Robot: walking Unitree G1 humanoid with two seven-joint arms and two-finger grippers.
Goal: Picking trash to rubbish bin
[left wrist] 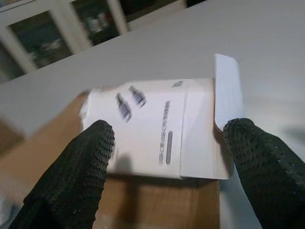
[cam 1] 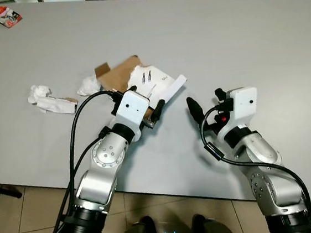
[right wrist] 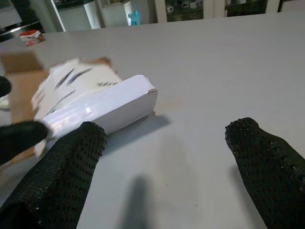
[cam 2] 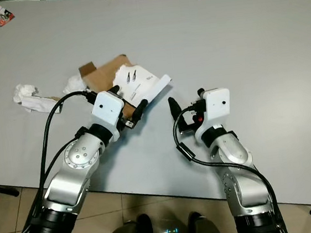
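The grey table [cam 1: 258, 39] took up nearly everything in front of the robot, and the trash was scattered over its near-left part, within arm's reach, which I judged was why the robot stood at that edge. No bin showed anywhere in these views.

Largest of the litter was a sheet of brown cardboard [cam 1: 118, 73] lying flat, with a white box [cam 1: 154, 81] resting on top of it, one flap sticking out toward the right. Off to the left lay crumpled tissues [cam 1: 48, 100] and another wad [cam 1: 89, 85] just beside the cardboard. A small red wrapper [cam 1: 5, 16] sat well apart at the far-left corner (likely a later trip).

The left gripper [cam 1: 146, 103] was at the box's near edge, fingers [left wrist: 78, 167] spread wide on either side of it and closed on nothing yet; it seemed lined up to pinch the box across its width. The right gripper [cam 1: 207, 102] hovered low over bare table near the flap, also open and empty, probably waiting to steady or take the box.
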